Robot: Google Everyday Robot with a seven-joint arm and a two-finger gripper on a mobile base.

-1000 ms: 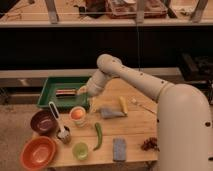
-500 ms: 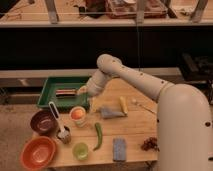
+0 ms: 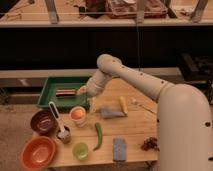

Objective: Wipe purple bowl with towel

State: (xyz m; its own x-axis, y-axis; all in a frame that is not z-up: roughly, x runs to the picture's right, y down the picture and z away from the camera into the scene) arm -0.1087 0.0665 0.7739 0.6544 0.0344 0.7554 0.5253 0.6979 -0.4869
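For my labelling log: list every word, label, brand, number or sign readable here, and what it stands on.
No readable text anywhere.
The packages on the back shelf: too blurred to read.
On the purple bowl, towel, green tray, sponge: no markings visible.
The gripper, at the green tray's rim: no label visible.

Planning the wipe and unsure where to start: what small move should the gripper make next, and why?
Probably move the open gripper over and down onto the towel. It hangs empty by the green tray, the towel lies untouched on the table, and the purple bowl needs it.
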